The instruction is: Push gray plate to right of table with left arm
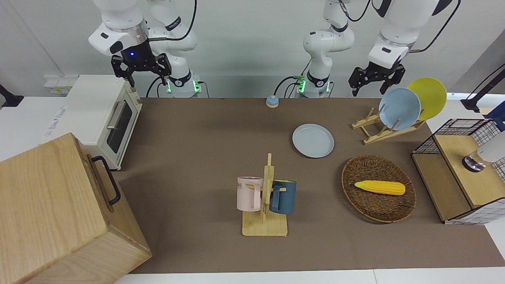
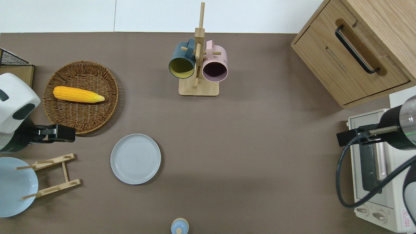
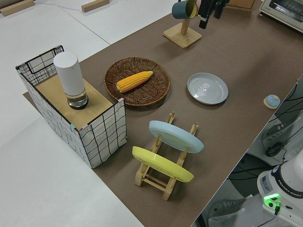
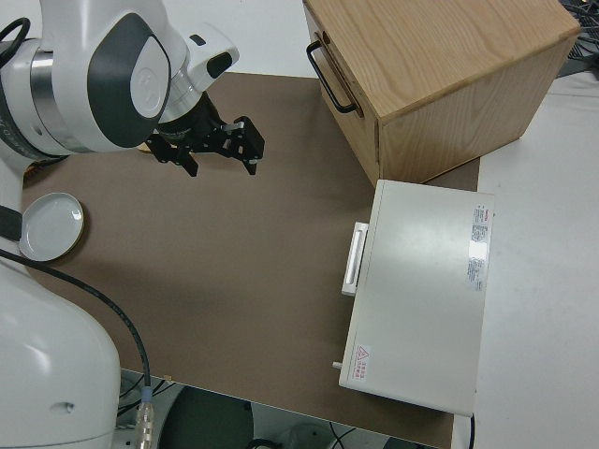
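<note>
Round pale bluish-gray plate lies flat on the brown-matted surface, beside wicker basket and wooden plate rack. Left gripper, jaws open and empty, hangs aloft; a descent could clip rack or basket.

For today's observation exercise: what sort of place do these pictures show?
Probably a robotics lab set up as a mock kitchen: two white robot arms, a white toaster oven, a wooden mug rack and a round pale-gray plate share a brown-matted table.
</note>
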Motion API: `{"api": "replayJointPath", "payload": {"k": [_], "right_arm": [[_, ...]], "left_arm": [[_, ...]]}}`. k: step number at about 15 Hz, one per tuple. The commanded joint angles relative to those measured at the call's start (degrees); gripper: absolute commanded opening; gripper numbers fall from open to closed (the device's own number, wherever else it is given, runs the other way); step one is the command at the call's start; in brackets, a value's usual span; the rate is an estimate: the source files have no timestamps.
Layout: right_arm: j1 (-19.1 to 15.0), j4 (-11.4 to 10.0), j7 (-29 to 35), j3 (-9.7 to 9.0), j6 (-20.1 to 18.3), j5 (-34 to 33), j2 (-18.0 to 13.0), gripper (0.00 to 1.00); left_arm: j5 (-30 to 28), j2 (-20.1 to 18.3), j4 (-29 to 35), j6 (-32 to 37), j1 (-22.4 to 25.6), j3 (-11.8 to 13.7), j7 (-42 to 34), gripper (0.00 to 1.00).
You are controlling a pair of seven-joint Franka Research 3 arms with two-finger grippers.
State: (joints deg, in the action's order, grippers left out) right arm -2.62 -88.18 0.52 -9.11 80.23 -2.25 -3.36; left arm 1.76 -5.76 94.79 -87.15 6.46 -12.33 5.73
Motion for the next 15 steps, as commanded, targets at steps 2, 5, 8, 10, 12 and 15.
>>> {"api": "replayJointPath", "payload": {"k": [2,5,8,10,12,15], "right_arm": [[-0.5,-0.2,-0.4,-0.3,-0.7,0.1,-0.6,0.996],[-0.5,-0.2,-0.4,-0.3,-0.7,0.1,-0.6,0.996],[-0.5,-0.2,-0.4,-0.3,-0.7,0.0,-0.6,0.996],[-0.5,-0.2,-0.4,-0.3,-0.7,0.0,-0.6,0.996],[-0.5,-0.2,-0.4,-0.3,-0.7,0.0,-0.6,0.996],[-0.5,-0.2,-0.4,-0.3,-0.7,0.0,-0.6,0.996]], "left_arm": [[-0.1,0.4,-1.2,1.3,0.8,0.1,0.3,0.99],[0.0,0.4,-1.2,1.1,1.0,0.1,0.2,0.99],[-0.1,0.3,-1.2,1.5,0.9,0.0,0.4,0.99],[-0.6,0.3,-1.2,1.3,0.5,-0.4,0.5,0.99],[-0.6,0.1,-1.0,1.6,0.1,-0.8,0.4,0.99],[-0.6,0.1,-1.0,1.4,0.2,-0.9,0.2,0.99]]}}
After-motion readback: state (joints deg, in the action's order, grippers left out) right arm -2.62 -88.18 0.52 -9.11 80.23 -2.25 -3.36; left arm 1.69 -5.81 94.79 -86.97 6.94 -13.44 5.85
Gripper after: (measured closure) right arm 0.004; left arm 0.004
